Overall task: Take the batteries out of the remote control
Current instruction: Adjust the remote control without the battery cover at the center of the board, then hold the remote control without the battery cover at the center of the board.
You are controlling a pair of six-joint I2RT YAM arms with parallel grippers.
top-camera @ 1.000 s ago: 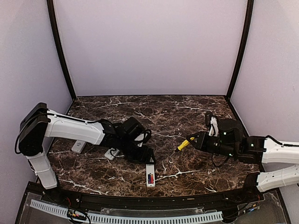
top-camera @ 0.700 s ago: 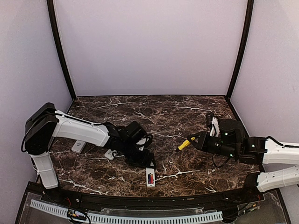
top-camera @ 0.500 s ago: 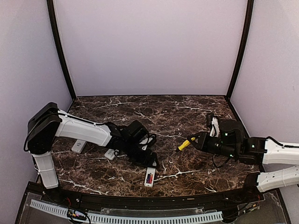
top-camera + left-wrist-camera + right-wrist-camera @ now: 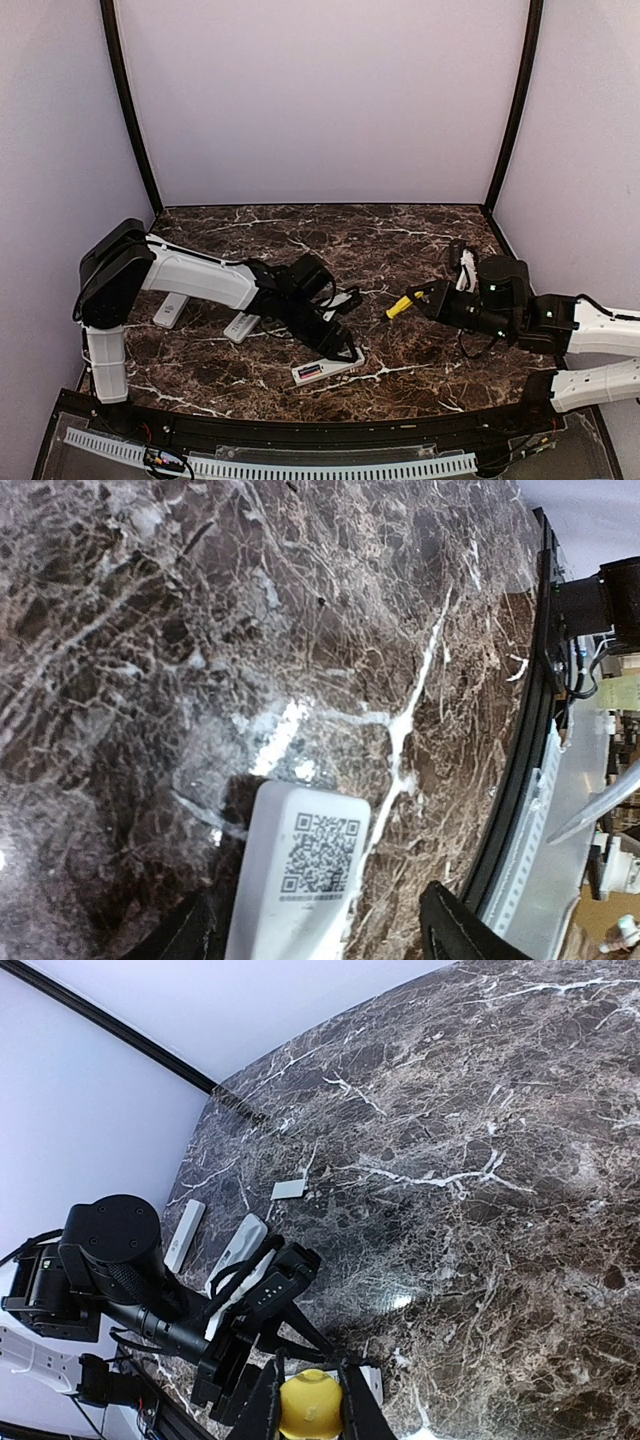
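Note:
A white remote control (image 4: 330,367) lies near the table's front edge, its open bay showing a red and a blue battery (image 4: 310,371). My left gripper (image 4: 345,351) is open and low over the remote's right end. In the left wrist view its dark fingers (image 4: 452,926) stand on either side of the remote's QR-code end (image 4: 305,865), with a gap on the right. My right gripper (image 4: 428,298) is shut on a yellow-handled screwdriver (image 4: 402,305), held above the table right of the remote. The handle (image 4: 310,1407) sits between the fingers in the right wrist view.
Two more white remotes (image 4: 170,310) (image 4: 243,326) lie left of the left gripper and also show in the right wrist view (image 4: 185,1232) (image 4: 237,1245). A small white cover plate (image 4: 289,1189) lies behind the left gripper. The black front rail (image 4: 520,770) runs close by.
My left gripper has moved right and the remote has swung from pointing front-to-back to lying nearly crosswise, shifted right. The right arm with the screwdriver has barely moved.

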